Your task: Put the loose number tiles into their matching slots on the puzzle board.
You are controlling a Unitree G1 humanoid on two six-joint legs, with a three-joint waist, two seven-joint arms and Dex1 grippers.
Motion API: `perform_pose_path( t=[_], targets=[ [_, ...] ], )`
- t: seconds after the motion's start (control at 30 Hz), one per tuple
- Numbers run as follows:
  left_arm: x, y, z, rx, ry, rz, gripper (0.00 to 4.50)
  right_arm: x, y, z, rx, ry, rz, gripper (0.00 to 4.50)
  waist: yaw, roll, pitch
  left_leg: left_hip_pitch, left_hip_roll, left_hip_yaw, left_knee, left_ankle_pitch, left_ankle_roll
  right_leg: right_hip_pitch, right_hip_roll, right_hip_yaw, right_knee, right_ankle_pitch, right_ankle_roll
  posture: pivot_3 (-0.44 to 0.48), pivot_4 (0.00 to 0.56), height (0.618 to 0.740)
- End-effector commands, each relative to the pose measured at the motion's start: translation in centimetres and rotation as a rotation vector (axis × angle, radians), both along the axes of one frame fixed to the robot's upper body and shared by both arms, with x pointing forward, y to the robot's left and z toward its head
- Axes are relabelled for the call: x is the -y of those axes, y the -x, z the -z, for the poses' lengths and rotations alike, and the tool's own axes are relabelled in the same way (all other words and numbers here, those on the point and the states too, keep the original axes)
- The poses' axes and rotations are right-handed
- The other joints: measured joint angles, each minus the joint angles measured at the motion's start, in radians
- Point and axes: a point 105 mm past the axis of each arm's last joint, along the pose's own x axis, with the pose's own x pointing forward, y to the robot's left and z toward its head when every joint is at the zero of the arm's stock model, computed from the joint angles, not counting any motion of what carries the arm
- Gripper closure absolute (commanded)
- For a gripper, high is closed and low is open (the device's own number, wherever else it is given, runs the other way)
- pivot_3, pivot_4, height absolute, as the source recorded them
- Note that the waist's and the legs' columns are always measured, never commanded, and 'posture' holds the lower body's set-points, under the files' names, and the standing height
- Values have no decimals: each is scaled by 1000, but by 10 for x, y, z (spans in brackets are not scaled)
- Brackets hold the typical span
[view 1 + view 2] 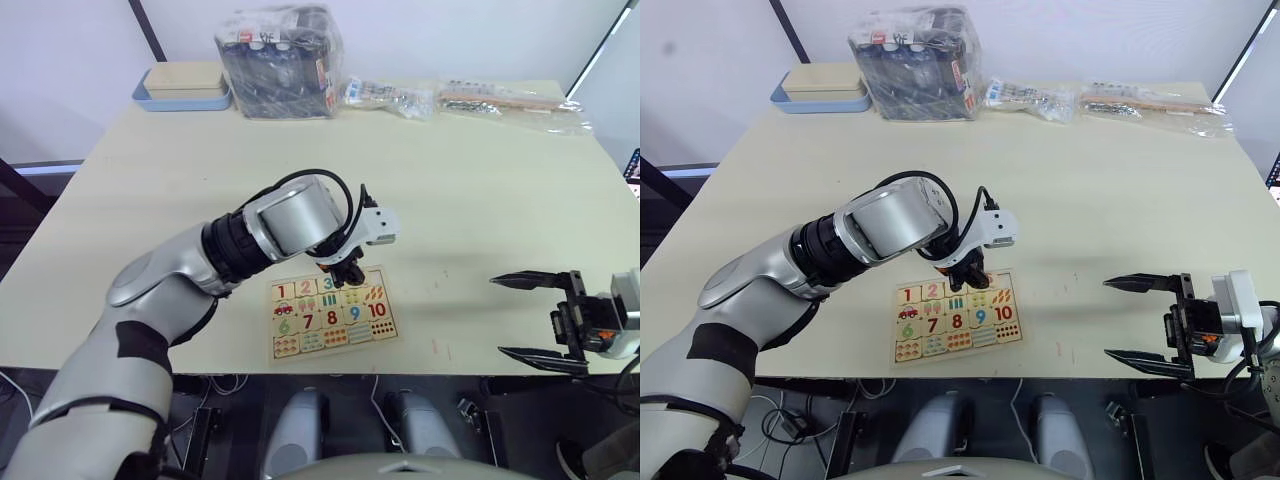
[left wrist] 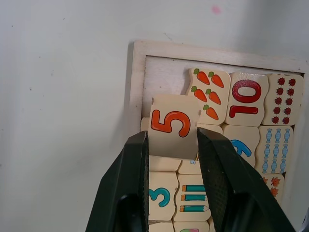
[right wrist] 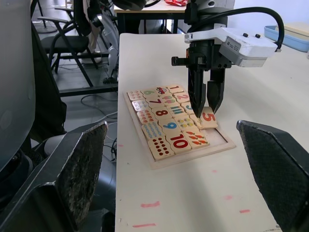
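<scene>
While the left gripper (image 2: 171,145) hung over the puzzle board (image 2: 136,79), its jaws pinched the 5 tile (image 2: 173,126), pale wood, orange digit, tilted above the empty corner slot, right gripper (image 1: 540,315) gaped empty.

A robot test room, like a lab or office.

A big pale bench (image 1: 470,190) stands by plain white walls. At the top of the frame, its far edge holds a blue tray (image 1: 185,95) and plastic-wrapped packs (image 1: 280,60). In the right wrist view, black chairs (image 3: 72,43) and another desk (image 3: 145,9) fill the upper left, with loose cables (image 3: 99,104) on the floor.
</scene>
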Motion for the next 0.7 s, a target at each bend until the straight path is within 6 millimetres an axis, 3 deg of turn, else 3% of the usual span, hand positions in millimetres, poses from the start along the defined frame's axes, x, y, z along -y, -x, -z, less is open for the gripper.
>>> perform_pose_path(
  t=[0.03, 0.7],
  targets=[
    [5, -2, -10, 33, 14, 12, 3502, -3, 2, -6, 40, 3, -10, 0, 0, 0, 0, 0, 0, 0, 0, 0, 0, 0, 0, 0, 0, 0, 0, 0, 150, 740],
    [17, -8, -3, 72, 22, 26, 3502, -4, 1, -5, 41, 8, -2, 0, 0, 0, 0, 0, 0, 0, 0, 0, 0, 0, 0, 0, 0, 0, 0, 0, 150, 740]
  ],
)
